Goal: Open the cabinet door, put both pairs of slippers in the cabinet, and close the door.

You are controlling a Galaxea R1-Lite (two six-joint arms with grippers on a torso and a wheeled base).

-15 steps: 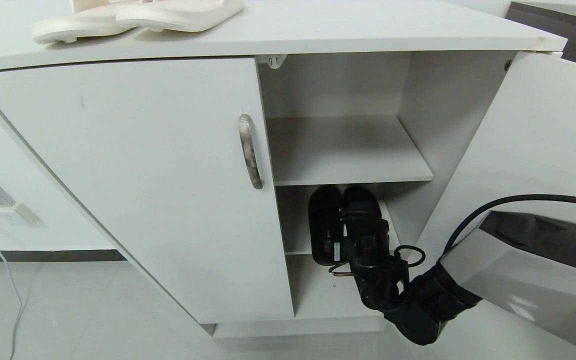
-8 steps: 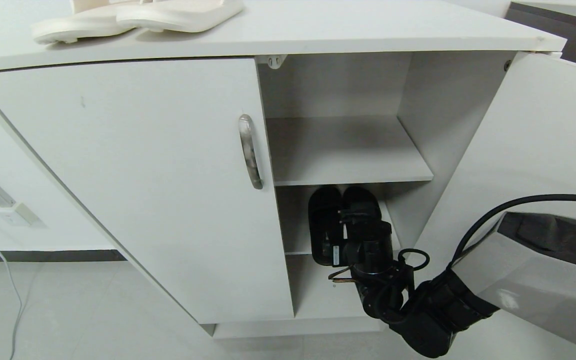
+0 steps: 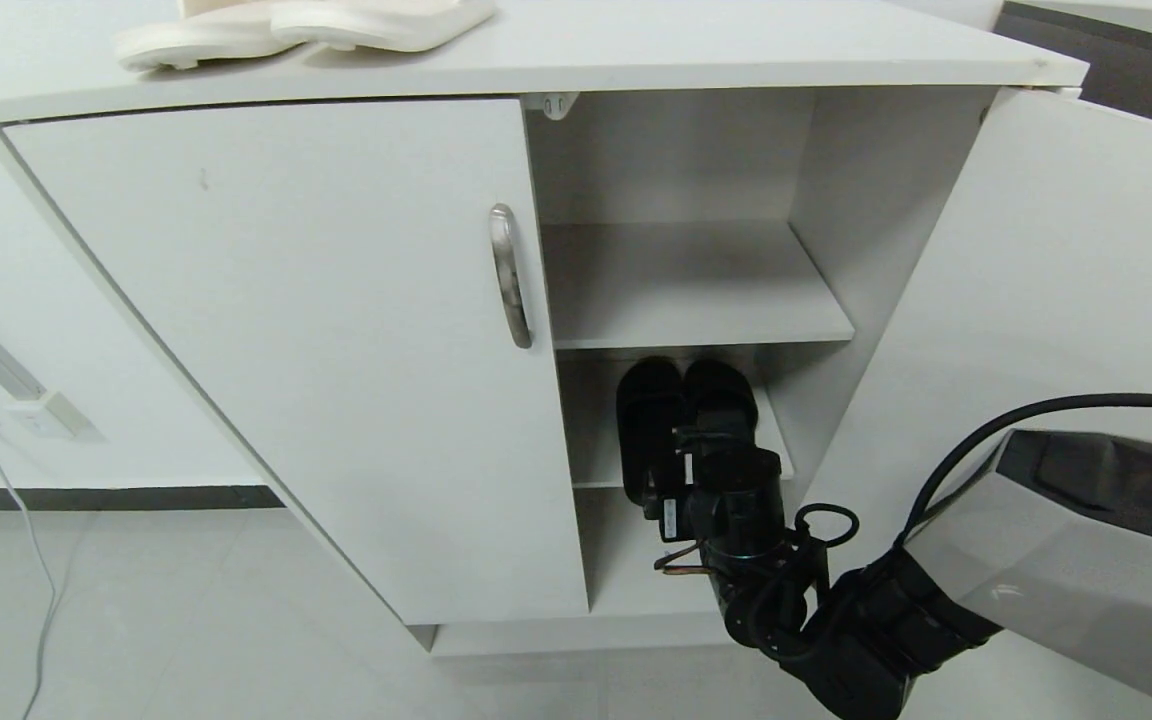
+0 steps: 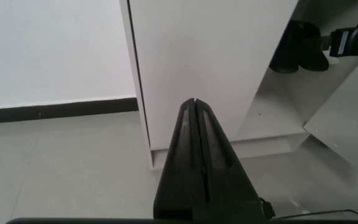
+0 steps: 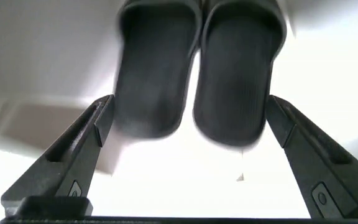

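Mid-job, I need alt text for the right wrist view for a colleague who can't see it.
A pair of black slippers lies side by side on a white cabinet shelf, straight ahead of the right claw. The claw is open wide, its two dark fingers framing the slippers' near ends without gripping them.

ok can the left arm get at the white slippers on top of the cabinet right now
Probably yes. The white slippers lie uncovered on the cabinet top, toward its left. But the left gripper is shut and low, facing the closed door, so it must rise and open.
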